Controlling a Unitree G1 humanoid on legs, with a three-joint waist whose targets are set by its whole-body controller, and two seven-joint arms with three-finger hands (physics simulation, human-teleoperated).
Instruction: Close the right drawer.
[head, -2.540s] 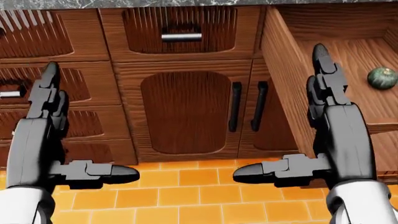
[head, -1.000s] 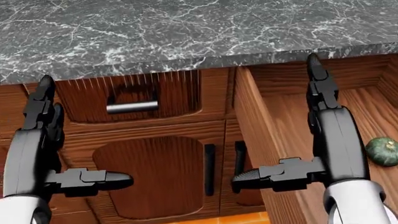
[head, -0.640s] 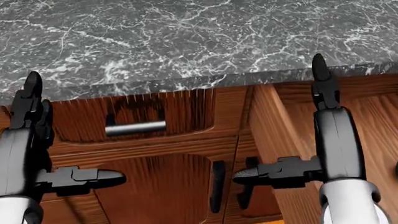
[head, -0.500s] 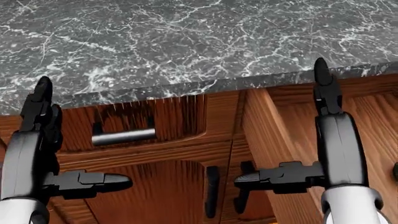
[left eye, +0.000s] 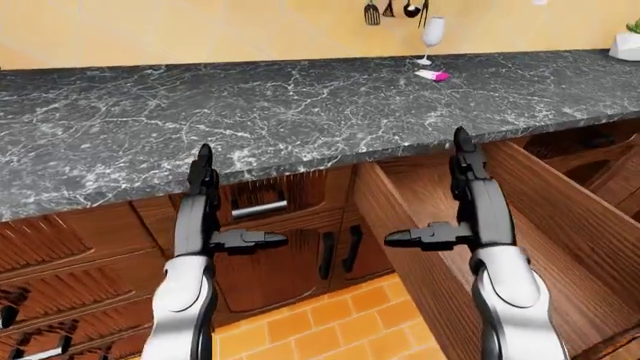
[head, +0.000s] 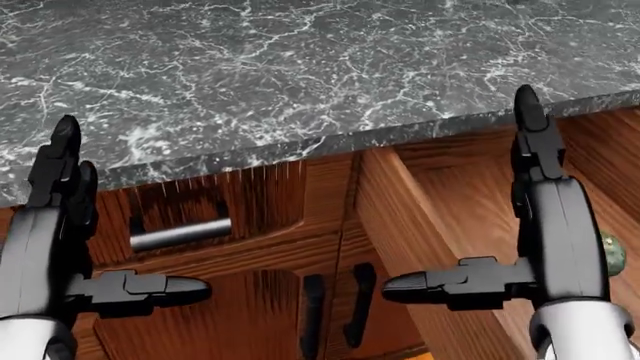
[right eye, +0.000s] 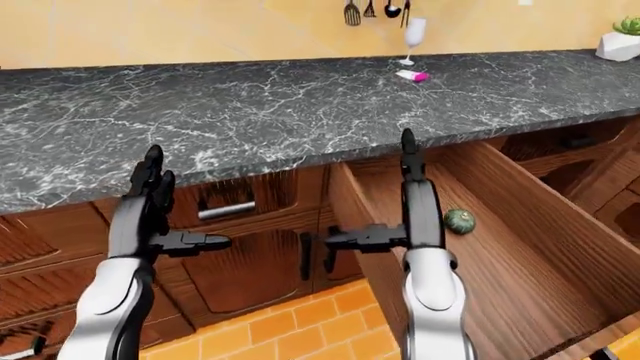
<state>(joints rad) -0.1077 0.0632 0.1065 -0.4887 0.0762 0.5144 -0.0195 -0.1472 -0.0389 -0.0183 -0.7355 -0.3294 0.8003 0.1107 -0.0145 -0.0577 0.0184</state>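
Right drawer gaping, untouched

The right drawer (right eye: 500, 225) juts out under the counter (right eye: 300, 105), a green ball (right eye: 459, 220) inside. Right hand (right eye: 405, 214) hangs over it, released, as is the left hand (right eye: 150, 217); a careless push could jam fingers against the counter edge.

Beyond my robot hand (right eye: 372, 238) runs a dark marble countertop (right eye: 300, 105), yellow wall (right eye: 200, 30) behind, orange tile floor (left eye: 330, 330) below.

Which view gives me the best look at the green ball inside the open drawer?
The right-eye view: the green ball lies unobstructed on the drawer floor, just right of the right hand. In the head view only a sliver peeks past that hand. In the left-eye view it doesn't show.
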